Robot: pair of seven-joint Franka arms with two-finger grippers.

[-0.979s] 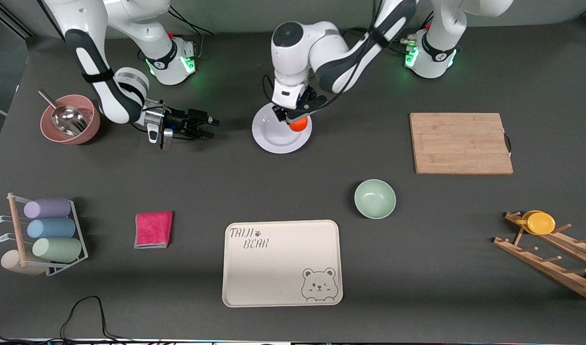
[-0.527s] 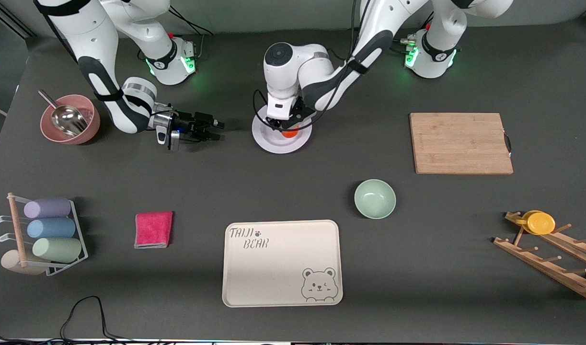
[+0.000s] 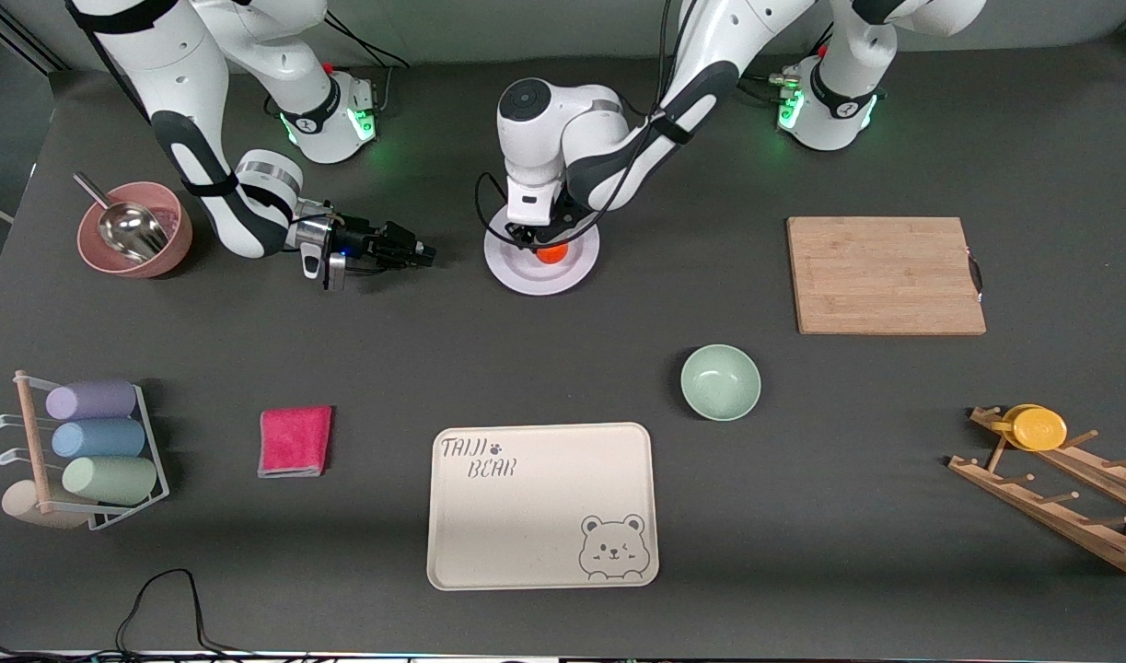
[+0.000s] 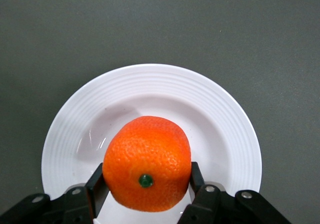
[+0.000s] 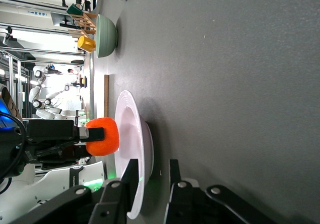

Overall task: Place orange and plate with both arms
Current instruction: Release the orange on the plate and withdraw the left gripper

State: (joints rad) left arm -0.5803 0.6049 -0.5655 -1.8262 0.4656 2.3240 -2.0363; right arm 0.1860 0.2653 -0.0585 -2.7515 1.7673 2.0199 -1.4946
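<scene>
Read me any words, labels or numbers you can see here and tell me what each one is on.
"TAIJI BEAR": printed on the cream tray, in the corner toward the right arm's end, with a paw mark after the first word.
Small marks on the robot bases are too small to read.
No other text can be read.

High front camera; both wrist cameras closely share the plate [image 4: 220, 114].

The orange [image 4: 146, 170] was a small bright one with dimpled skin and a little green stem spot, sitting right over the well of the plate [image 4: 220, 119], can't tell if it was touching. The plate was round, glossy, pale white with a wide ridged rim, lying flat on the bench.
</scene>
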